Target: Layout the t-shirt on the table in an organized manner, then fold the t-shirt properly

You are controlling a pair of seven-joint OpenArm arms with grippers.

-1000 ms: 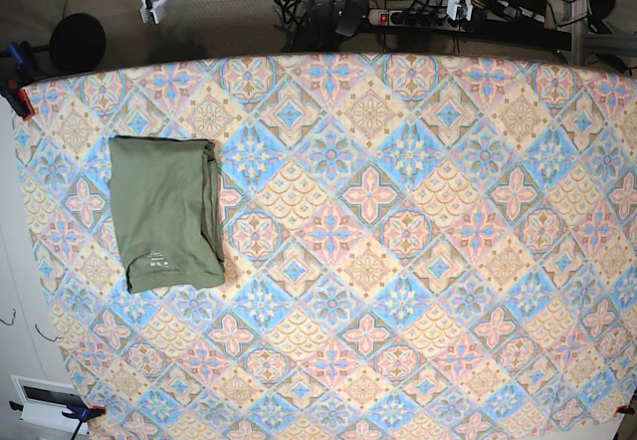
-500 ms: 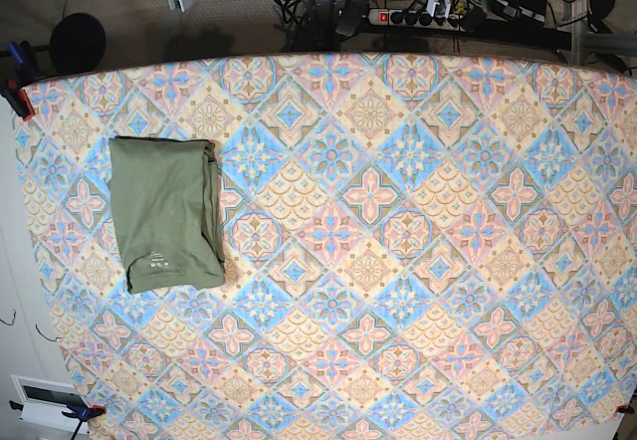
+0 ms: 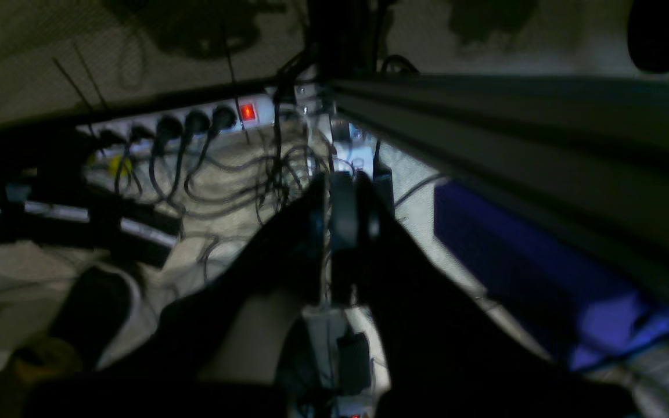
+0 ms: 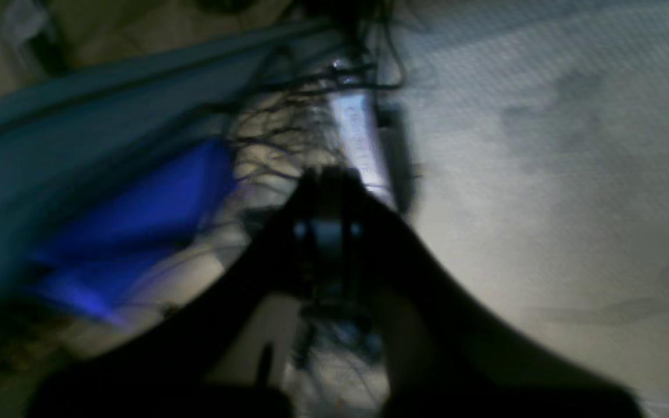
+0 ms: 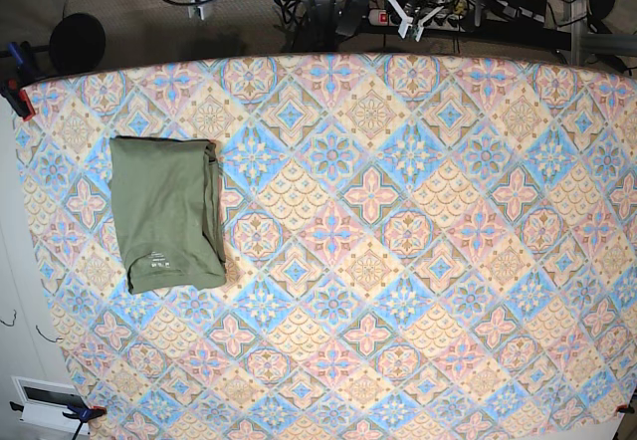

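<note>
The t-shirt (image 5: 166,213) lies folded into a neat upright rectangle in the left part of the base view, flat on the table (image 5: 418,261). Its small pale label shows near the lower edge of the fold, and stacked layers of cloth show along its right side. The patterned cloth fills most of the frame, and the shirt sits near the table's left border, well apart from both arms.

Both arms are pulled up past the table's far edge, at the top of the frame. The left gripper (image 3: 343,191) is clenched with nothing between its jaws, pointing over a floor strewn with cables (image 3: 241,180) and a power strip (image 3: 195,125) with a lit red switch. The right gripper (image 4: 328,200) is likewise clenched and empty, blurred, above pale carpet (image 4: 543,174).
</note>
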